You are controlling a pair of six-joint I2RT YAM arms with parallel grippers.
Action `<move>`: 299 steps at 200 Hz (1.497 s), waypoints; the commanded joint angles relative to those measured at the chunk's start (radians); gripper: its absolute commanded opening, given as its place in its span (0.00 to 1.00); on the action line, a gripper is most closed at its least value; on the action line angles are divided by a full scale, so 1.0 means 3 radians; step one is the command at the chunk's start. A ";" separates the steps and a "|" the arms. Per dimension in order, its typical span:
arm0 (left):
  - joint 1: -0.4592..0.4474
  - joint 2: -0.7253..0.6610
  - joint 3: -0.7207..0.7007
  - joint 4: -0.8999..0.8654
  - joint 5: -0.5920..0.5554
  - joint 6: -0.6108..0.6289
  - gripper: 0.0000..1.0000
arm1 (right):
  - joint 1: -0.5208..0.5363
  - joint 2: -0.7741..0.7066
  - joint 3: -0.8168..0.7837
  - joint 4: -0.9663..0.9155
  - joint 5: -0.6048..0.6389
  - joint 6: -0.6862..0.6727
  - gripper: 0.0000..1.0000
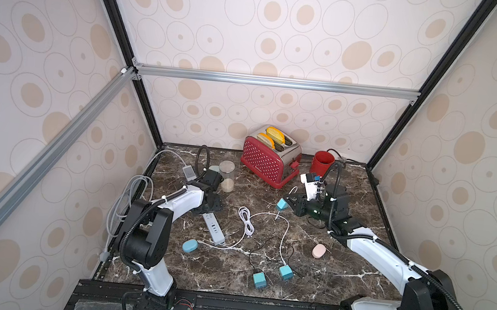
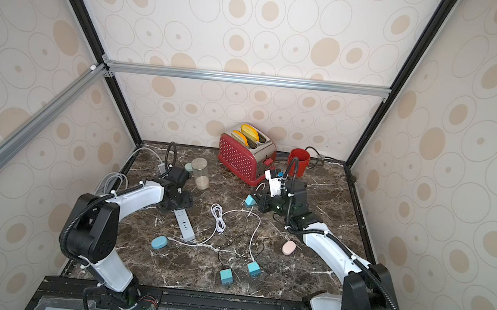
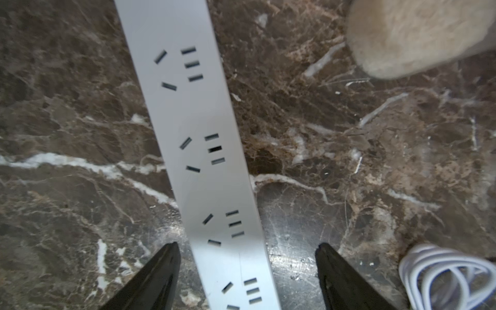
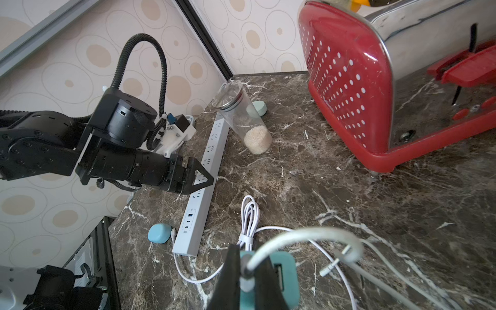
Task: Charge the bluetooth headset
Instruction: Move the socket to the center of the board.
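The bluetooth headset's blue oval case (image 1: 190, 245) (image 4: 159, 233) lies at the front left, with a white cable end against it. Next to it runs the white power strip (image 1: 213, 228) (image 3: 204, 161). My left gripper (image 1: 213, 205) (image 3: 247, 257) hangs low over the strip, open, its fingers on either side of it without touching. My right gripper (image 1: 287, 204) (image 4: 249, 271) is in mid-table, raised. It is shut on the plug of a white cable that sits in a teal charger (image 1: 282, 204) (image 4: 284, 271). The cable's loose end (image 1: 277, 217) dangles below.
A red toaster (image 1: 270, 159) and a red cup (image 1: 322, 163) stand at the back. A glass jar (image 1: 226, 175) stands by the strip, a pale green case (image 4: 259, 108) behind it. A pink case (image 1: 319, 250), two teal chargers (image 1: 259, 280) (image 1: 286, 272) and a coiled white cable (image 1: 246, 220) lie in front.
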 commanded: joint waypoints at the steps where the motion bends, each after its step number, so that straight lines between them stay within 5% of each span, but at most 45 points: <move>1: 0.0016 0.0065 0.0098 -0.0037 0.0022 -0.0092 0.78 | 0.0004 -0.0017 0.0064 0.0125 -0.0037 -0.0059 0.07; 90: -0.0014 0.0178 -0.0151 0.0405 0.0556 -0.0433 0.56 | 0.0020 0.0104 -0.0006 0.0302 0.0063 0.0017 0.06; 185: -0.0380 0.0198 -0.0047 0.0681 0.0813 -0.0766 0.55 | 0.0281 0.0436 -0.0073 0.0985 0.0109 -0.0011 0.06; 228: -0.0165 -0.0442 -0.0088 0.0411 0.0442 -0.0240 0.81 | 0.0281 0.0674 0.0071 0.1116 -0.0510 -0.0542 0.07; 299: -0.0051 -0.1108 -0.0335 0.1408 0.0951 0.1614 0.79 | 0.0360 0.1008 0.0323 0.1457 -0.0640 -0.0380 0.06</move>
